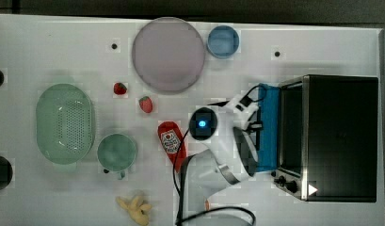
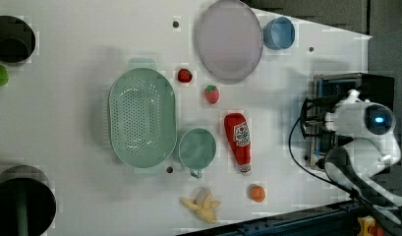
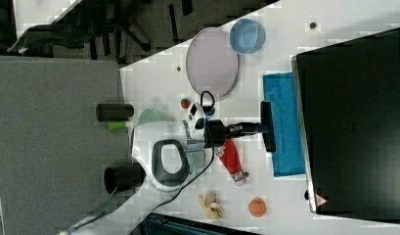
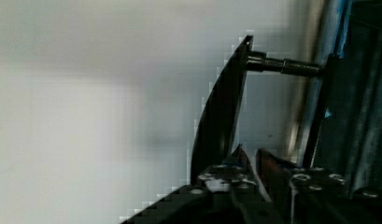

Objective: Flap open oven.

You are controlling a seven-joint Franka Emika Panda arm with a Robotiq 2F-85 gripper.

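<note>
One oven (image 1: 340, 136), two strawberries (image 1: 145, 104), one ketchup bottle (image 1: 171, 141)

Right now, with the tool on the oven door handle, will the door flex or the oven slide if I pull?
The door is flat and framed, so probably stiff. The oven is large and boxy, so unlikely to slide.

Top view: overhead, straight down on the white table (image 1: 49, 52); oven (image 1: 340, 136) at the top view's right, green colander (image 1: 65, 123) at the top view's left.

Left view: high, slightly oblique, farther out; same colander (image 2: 142, 118) central, oven (image 2: 353, 88) at the left view's right edge.

Right view: elevated, rotated sideways; oven (image 3: 356, 122) near, filling the right view's right; shares ketchup bottle (image 3: 232, 164) with the other two.

Wrist view: very close on the oven's dark bar handle (image 4: 221, 116).
</note>
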